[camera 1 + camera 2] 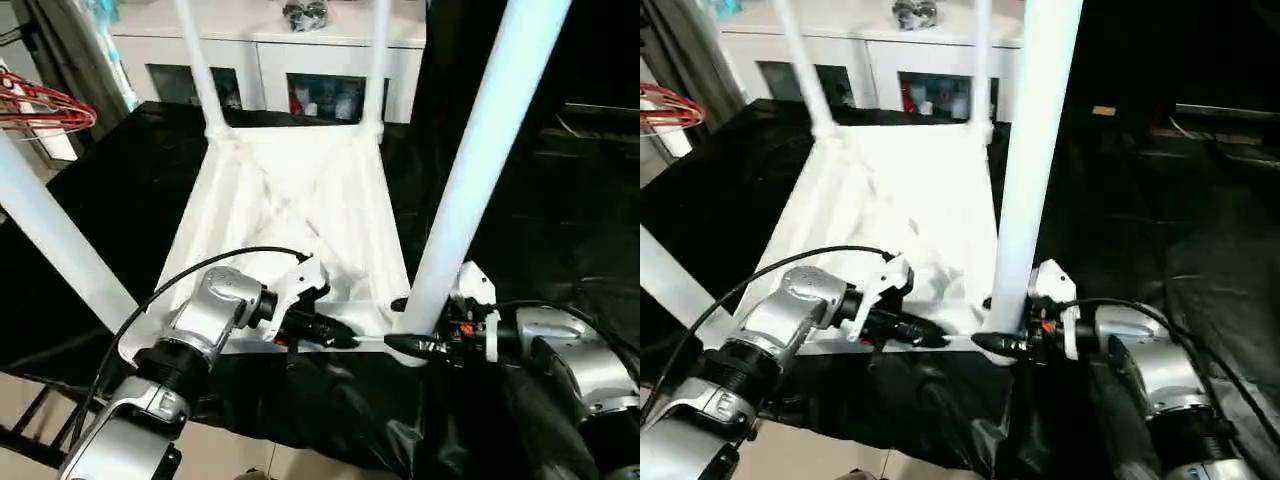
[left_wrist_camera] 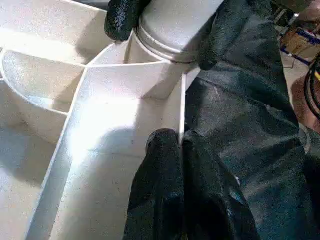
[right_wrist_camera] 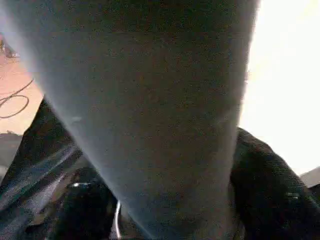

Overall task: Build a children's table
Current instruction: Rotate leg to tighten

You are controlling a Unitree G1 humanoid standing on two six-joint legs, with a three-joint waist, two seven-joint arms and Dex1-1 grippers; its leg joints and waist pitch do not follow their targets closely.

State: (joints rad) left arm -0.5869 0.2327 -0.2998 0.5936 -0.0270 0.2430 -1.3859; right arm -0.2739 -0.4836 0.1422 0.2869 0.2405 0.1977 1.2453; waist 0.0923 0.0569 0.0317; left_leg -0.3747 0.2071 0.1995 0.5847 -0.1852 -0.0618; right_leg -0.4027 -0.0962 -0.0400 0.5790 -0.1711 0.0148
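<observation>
Legs cut off above. I see left gripper [image 2: 181, 150] pinched shut on table [image 1: 300, 200] near edge rim; table upside down on black cover. Right gripper [image 2: 165, 30] fingers straddle near-right leg [image 1: 470, 170] base, apart.

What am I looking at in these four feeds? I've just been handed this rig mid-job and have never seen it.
The two wide pictures come from the robot's head camera, looking down over its silver forearms. The white table top lies upside down on a black-covered surface, ribbed underside up, with all four legs standing in its corner sockets. The left gripper is shut on the top's near rim; its wrist camera shows the black fingers pinching that thin wall. The right gripper straddles the base of the near right leg, one finger either side; its wrist camera looks straight at that leg. A white cabinet stands behind.
</observation>
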